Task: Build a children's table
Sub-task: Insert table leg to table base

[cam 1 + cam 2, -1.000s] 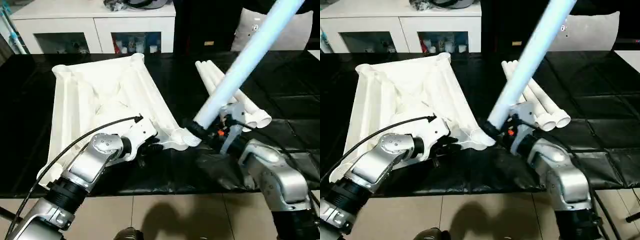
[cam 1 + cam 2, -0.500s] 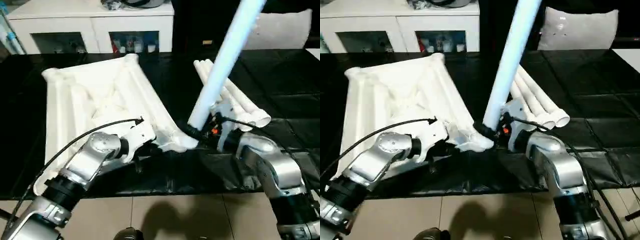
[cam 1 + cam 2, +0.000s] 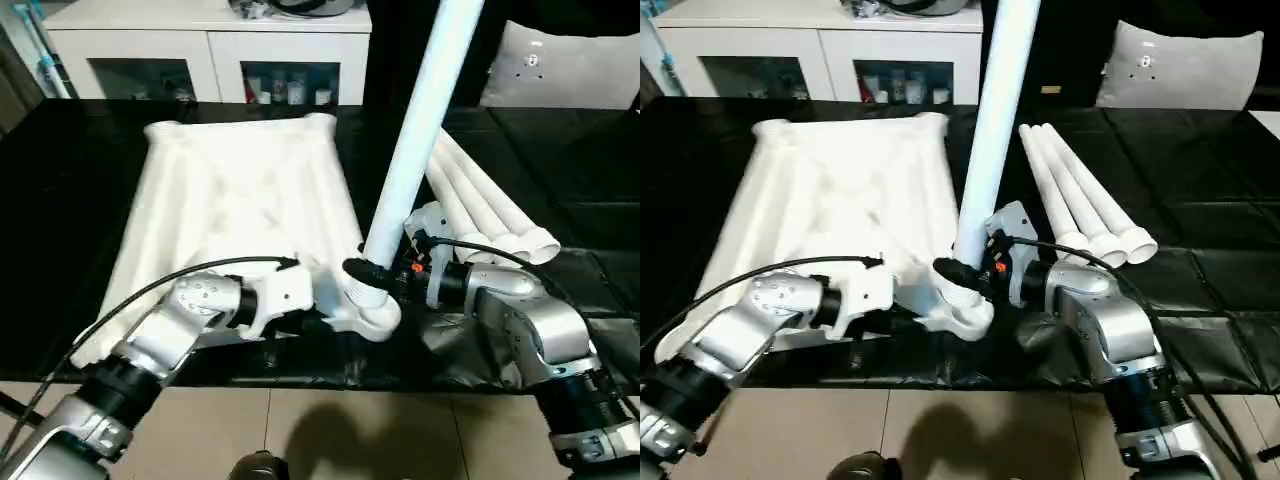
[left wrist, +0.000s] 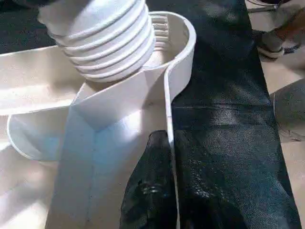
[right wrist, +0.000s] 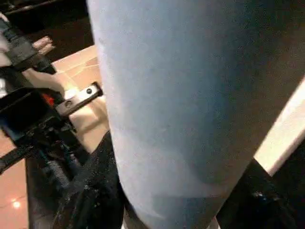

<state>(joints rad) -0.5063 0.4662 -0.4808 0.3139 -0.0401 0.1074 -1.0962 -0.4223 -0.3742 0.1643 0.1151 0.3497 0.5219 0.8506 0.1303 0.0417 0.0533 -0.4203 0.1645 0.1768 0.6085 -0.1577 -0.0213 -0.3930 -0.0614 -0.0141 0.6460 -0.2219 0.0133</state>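
Black-sheeted work table (image 3: pixel 560 150); leg (image 3: pixel 415 150) (top cut off) in right claw (image 3: pixel 372 272).

White cabinet (image 3: pixel 210 50) behind black-sheeted work table (image 3: pixel 560 150); beige tiled floor (image 3: pixel 400 430).

Tabletop (image 3: pixel 240 200) flat on the work table (image 3: pixel 80 180), underside up; one leg (image 3: pixel 985 140) upright at its near right corner socket (image 3: pixel 372 312); three legs (image 3: pixel 1080 205) lying right of it.

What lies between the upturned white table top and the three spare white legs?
In the right eye view, the upright white plastic leg, held by the right gripper, stands between them.
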